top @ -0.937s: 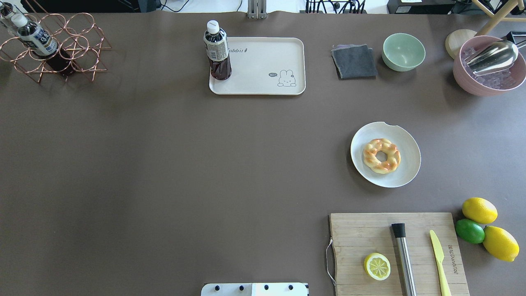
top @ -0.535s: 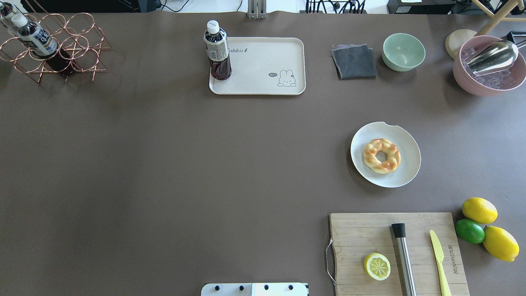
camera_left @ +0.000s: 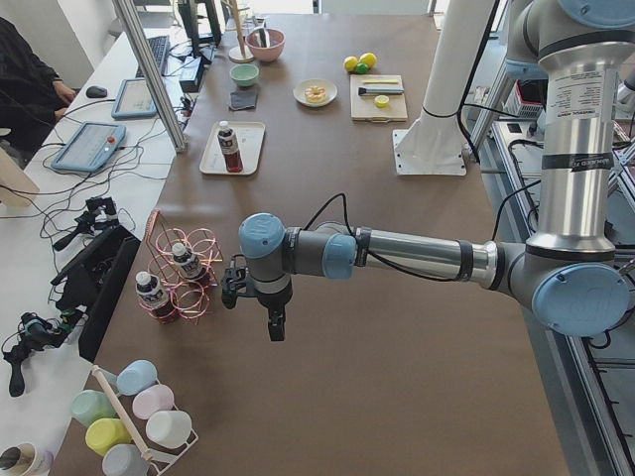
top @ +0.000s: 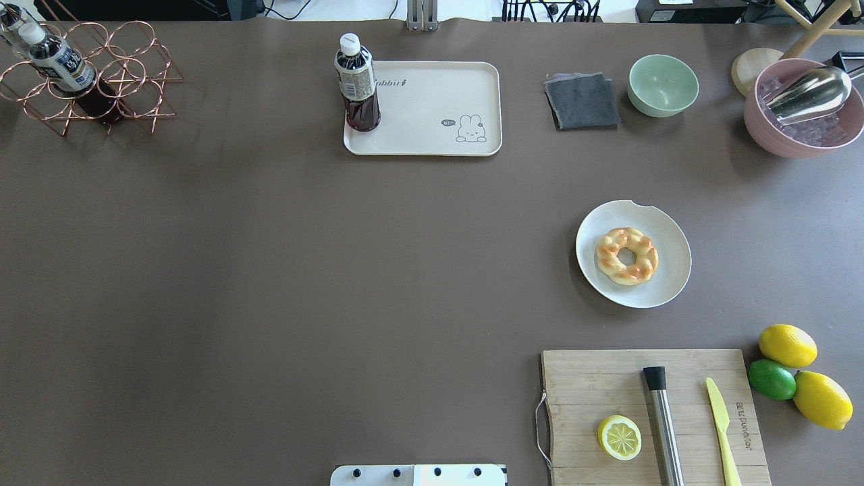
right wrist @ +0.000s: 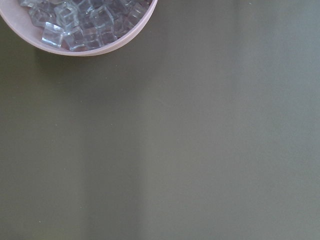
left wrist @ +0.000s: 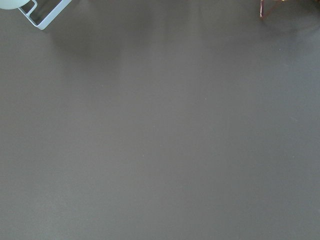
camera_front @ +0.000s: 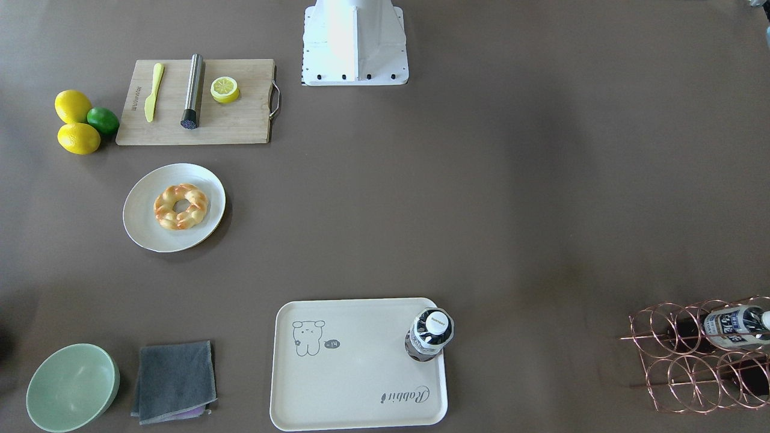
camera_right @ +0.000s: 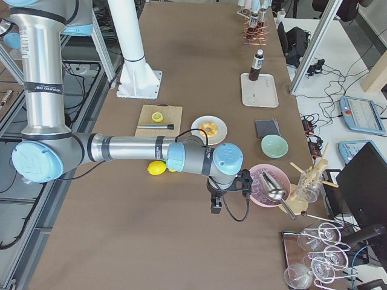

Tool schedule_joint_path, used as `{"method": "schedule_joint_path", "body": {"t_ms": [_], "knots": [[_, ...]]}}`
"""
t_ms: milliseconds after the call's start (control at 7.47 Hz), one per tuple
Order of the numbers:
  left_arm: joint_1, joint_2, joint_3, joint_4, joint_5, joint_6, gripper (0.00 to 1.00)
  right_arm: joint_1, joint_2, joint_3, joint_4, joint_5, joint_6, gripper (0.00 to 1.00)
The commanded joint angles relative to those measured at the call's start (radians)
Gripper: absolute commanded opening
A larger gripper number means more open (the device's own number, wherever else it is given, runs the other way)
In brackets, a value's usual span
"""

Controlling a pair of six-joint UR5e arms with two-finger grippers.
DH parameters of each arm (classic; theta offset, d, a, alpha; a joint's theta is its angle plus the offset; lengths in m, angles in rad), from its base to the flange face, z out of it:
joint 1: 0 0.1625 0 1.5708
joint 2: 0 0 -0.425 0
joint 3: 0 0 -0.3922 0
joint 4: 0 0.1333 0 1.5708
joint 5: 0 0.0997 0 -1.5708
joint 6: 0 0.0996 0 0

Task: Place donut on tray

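Observation:
The donut (top: 627, 256) lies flat on a round off-white plate (top: 669, 233) right of the table's middle; it also shows in the front view (camera_front: 180, 206). The cream tray (top: 432, 108) sits at the far side, with a dark drink bottle (top: 357, 84) standing on its left end. My left gripper (camera_left: 276, 327) shows only in the exterior left view, far from the donut, above bare table near the wire rack. My right gripper (camera_right: 216, 207) shows only in the exterior right view, beside the pink bowl. I cannot tell whether either is open or shut.
A wooden cutting board (top: 594, 378) holds a lemon half (top: 619, 437), a steel rod and a yellow knife. Lemons and a lime (top: 771, 379) lie to its right. A grey cloth (top: 582, 101), green bowl (top: 663, 85), pink bowl of ice (top: 803, 111) and copper bottle rack (top: 88, 77) line the far side.

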Motion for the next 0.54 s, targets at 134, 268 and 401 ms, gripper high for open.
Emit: {"method": "schedule_joint_path", "body": {"t_ms": [134, 268, 401], "knots": [[0.002, -0.019, 0.018, 0.0, 0.0, 0.0, 0.98, 0.0, 0.005, -0.004, 0.021, -0.002, 0.003, 1.0], [0.002, -0.024, 0.024, 0.0, 0.0, 0.0, 0.98, 0.0, 0.01, -0.009, 0.021, -0.002, 0.003, 1.0], [0.002, -0.024, 0.023, 0.0, 0.0, 0.0, 0.98, 0.0, 0.014, -0.003, 0.021, -0.002, 0.006, 1.0]]}}
